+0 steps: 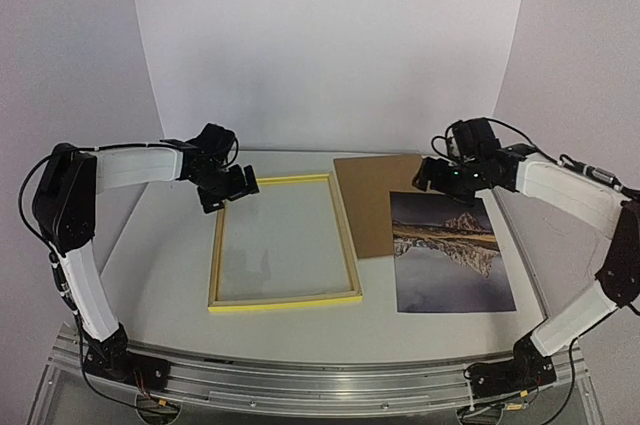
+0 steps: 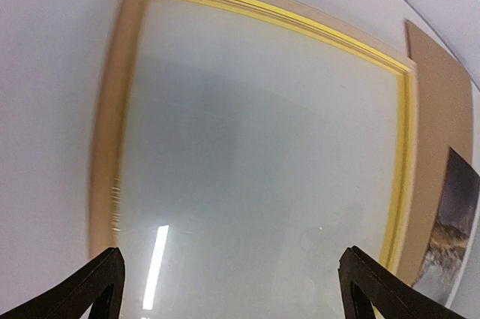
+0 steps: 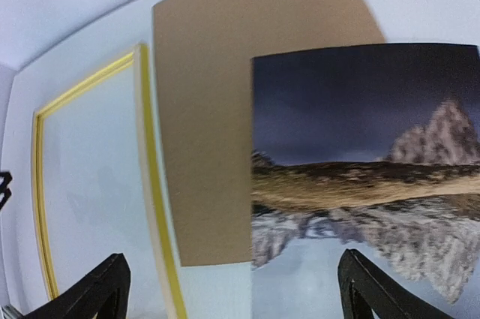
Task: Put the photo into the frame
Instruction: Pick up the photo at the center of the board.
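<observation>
The frame [image 1: 284, 241], with thin yellow wooden edges and a clear pane, lies flat at the table's middle; it also shows in the left wrist view [image 2: 405, 146] and the right wrist view [image 3: 154, 206]. The photo [image 1: 450, 252], a snowy mountain mirrored in a lake, lies face up to its right, partly over a brown backing board [image 1: 375, 200]; it also shows in the right wrist view [image 3: 367, 176]. My left gripper [image 1: 228, 188] hovers open and empty over the frame's far left corner. My right gripper [image 1: 440, 177] hovers open and empty above the photo's far edge.
The brown backing board [image 3: 232, 109] lies between the frame and the photo, its right part under the photo. White walls close in the back and sides. A metal rail [image 1: 320, 380] runs along the near edge.
</observation>
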Tool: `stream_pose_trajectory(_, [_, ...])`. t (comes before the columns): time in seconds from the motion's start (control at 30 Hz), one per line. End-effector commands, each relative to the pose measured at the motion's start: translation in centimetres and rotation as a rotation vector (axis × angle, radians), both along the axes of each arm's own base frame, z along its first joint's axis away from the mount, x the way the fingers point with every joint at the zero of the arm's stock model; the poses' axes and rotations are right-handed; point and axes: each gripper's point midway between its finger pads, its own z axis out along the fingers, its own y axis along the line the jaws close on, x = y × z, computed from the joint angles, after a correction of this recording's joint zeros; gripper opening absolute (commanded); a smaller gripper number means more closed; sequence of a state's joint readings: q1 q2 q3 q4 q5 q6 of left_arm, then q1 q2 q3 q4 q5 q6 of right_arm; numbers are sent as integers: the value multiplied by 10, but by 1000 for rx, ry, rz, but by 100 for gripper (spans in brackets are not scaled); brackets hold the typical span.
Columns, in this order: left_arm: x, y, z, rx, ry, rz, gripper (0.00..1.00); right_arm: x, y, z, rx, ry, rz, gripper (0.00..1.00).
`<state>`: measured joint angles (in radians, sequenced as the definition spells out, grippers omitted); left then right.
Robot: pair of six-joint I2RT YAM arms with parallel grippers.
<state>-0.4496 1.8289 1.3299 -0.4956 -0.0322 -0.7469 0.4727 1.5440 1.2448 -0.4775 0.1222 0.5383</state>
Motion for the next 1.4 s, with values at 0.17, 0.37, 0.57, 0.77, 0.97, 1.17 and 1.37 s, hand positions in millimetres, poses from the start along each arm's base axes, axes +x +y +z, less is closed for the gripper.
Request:
stream_pose_trajectory(0.17, [-72,-237,37,-394,-66,-602,100,-46,-178,-48,10,174,-383,98])
stream_pose_trajectory(0.37, [-102,-319,5,-461,-16,-715,99,-48,-238,-82,73,295,-530,98])
stream_pose_trajectory(0.57, [-115,-367,-24,-511,26,-765,100,-53,-248,-115,137,401,-538,96])
stream_pose_trajectory(0.77, [-110,-382,-51,-500,45,-748,100,-63,-249,-138,135,467,-553,95])
stream_pose_trajectory(0.97, [-111,-387,-56,-478,26,-738,100,-66,-239,-149,189,498,-537,93])
stream_pose_trajectory(1.17, [-134,-391,-71,-571,132,-768,99,-69,-222,-154,271,512,-488,90])
stream_pose_trajectory(1.37, [-144,-388,-61,-567,118,-761,99,-73,-198,-149,383,497,-407,87])
